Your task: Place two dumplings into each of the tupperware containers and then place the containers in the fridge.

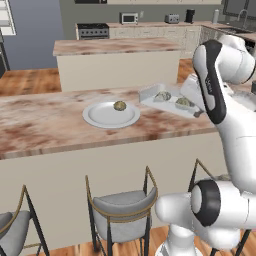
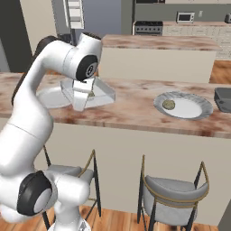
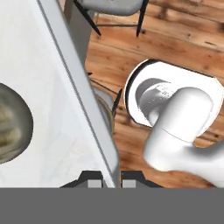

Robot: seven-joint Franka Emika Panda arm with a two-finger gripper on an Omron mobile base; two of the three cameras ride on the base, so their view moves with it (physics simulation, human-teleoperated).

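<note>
I have the gripper (image 3: 111, 178) pressed together on the rim of a container (image 1: 150, 95), and in the hand view the thin grey wall runs straight down between the 2 tips. That edge grip is the sensible one: the tray is far too wide to span, so the raised rim is the only part I can pinch.

The container looks lifted and tilted just above the counter (image 1: 45, 130), with the hand view looking past its edge to the wood floor (image 3: 183, 39) below. Inside it sit 2 dumplings (image 1: 162, 96), near each other on the tray's floor, so this one has its full share. I judge the tilt is a risk: held by 1 edge, the tray can sag and the dumplings can roll toward the low side.

On the plate (image 1: 95, 116), to the left in the left base view, 1 more dumpling (image 1: 119, 105) lies near its far rim. At the right edge of the right base view a dark grey tray (image 2: 223, 99) rests on the counter beyond the plate; I take it for the other container, but I cannot see what is in it.

The fridge isn't something I can pick out from here. I'd say this container is ready to be carried there, kept as level as the grip allows.
</note>
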